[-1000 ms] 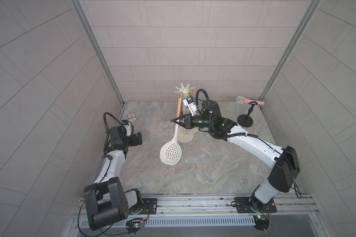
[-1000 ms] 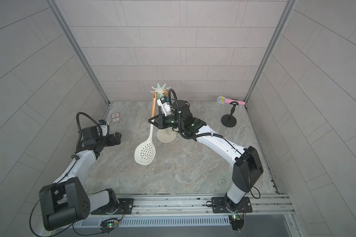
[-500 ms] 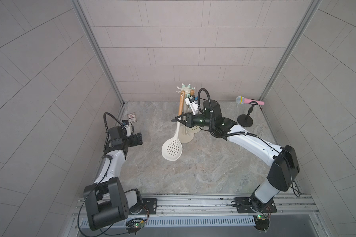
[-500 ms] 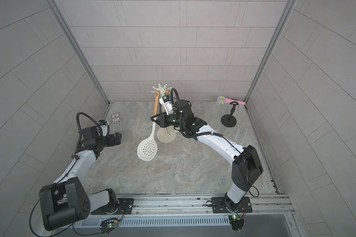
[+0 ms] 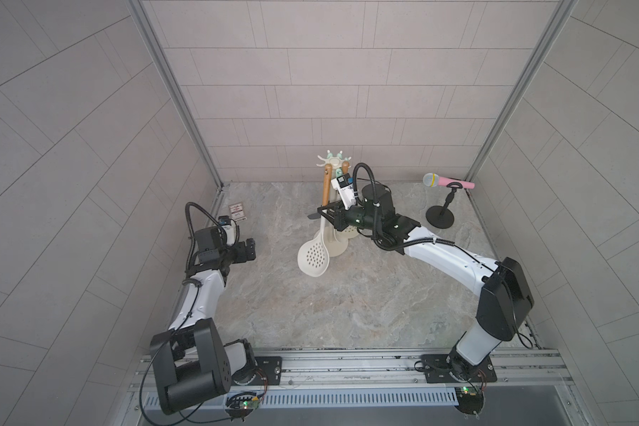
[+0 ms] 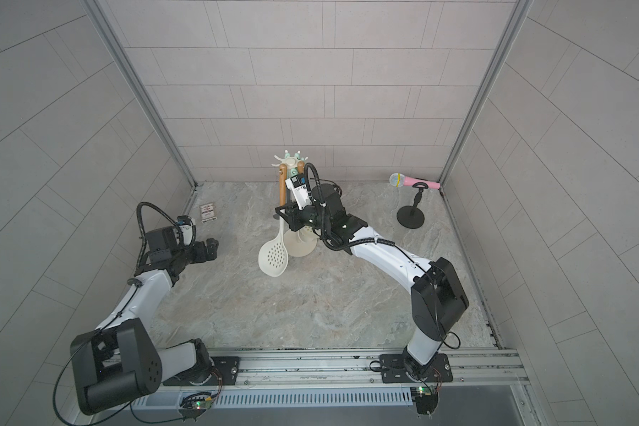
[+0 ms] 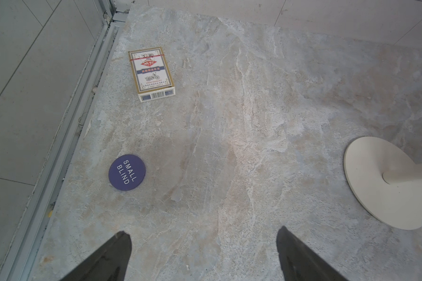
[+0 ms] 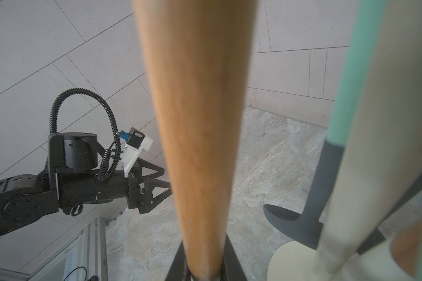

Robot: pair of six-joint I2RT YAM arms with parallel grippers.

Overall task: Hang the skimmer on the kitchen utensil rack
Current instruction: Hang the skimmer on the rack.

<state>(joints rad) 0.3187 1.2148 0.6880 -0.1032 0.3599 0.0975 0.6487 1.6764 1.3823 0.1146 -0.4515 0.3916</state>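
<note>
While right gripper (image 5: 322, 217) clamps the skimmer (image 5: 313, 257), its handle top sits beside the rack (image 5: 335, 161) | left gripper (image 5: 251, 249): apart, empty.

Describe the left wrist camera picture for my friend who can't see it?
A marble table holds a playing-card box, a purple disc reading SMALL BLIND, and the cream round base of the utensil rack. The left gripper's black jaws stand wide open, empty, nearest the camera.

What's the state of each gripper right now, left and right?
Left gripper: open, holding nothing.
Right gripper: closed on the skimmer, gripping its wooden handle close to the rack.
</note>
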